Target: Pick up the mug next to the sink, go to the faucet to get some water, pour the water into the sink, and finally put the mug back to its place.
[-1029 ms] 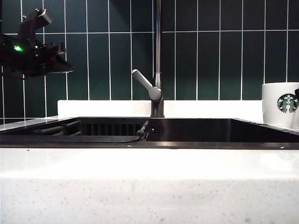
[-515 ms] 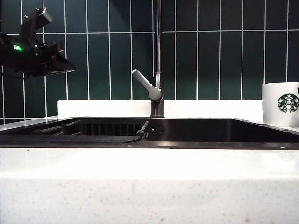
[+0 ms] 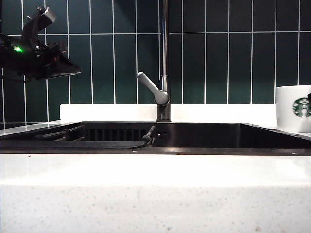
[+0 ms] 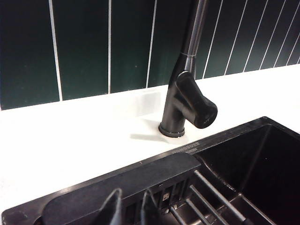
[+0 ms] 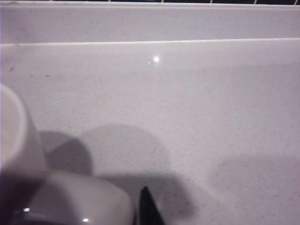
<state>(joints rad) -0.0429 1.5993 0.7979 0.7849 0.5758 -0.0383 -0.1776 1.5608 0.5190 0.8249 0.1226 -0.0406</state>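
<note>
Left hand [image 3: 73, 73] hovers upper left in the exterior view, jaw state unclear. Right hand [image 5: 145, 206] is closing on mug [image 3: 293, 108] at right edge; grip unclear.

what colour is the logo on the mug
Green and white, a round badge on the white mug; it shows best in the exterior view.

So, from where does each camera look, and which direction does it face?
Exterior: low before the white speckled counter, facing the green tiles; left pincer shows.
Left wrist: above the black recessed sink, toward the black faucet; fingertips show.
Right wrist: beside the white ceramic mug; one fingertip.
Shared: faucet, sink, mug.
</note>
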